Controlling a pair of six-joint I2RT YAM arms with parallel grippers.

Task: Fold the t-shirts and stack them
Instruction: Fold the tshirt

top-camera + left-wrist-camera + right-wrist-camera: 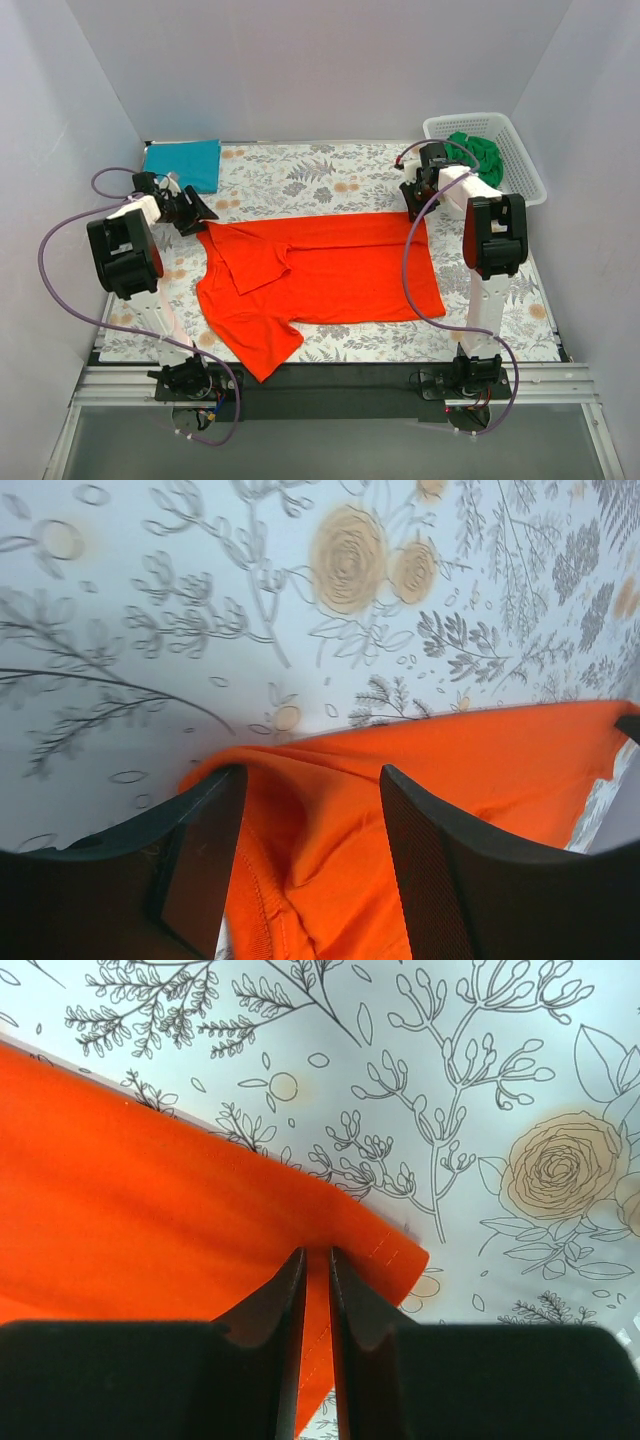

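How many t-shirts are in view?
3: the orange-red t-shirt spread mid-table, the teal t-shirt folded at far left, the green t-shirt in the basket; more may hide beneath.

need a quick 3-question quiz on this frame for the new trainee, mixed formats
1. True or false: the green t-shirt lies inside the white basket.
2. Where is the folded teal t-shirt? A) far left corner of the floral cloth; B) in the basket; C) at the near edge.
3. Fill in: the left gripper has its jaws ___ astride a corner of the orange-red t-shirt.
Key: 1 true; 2 A; 3 open.
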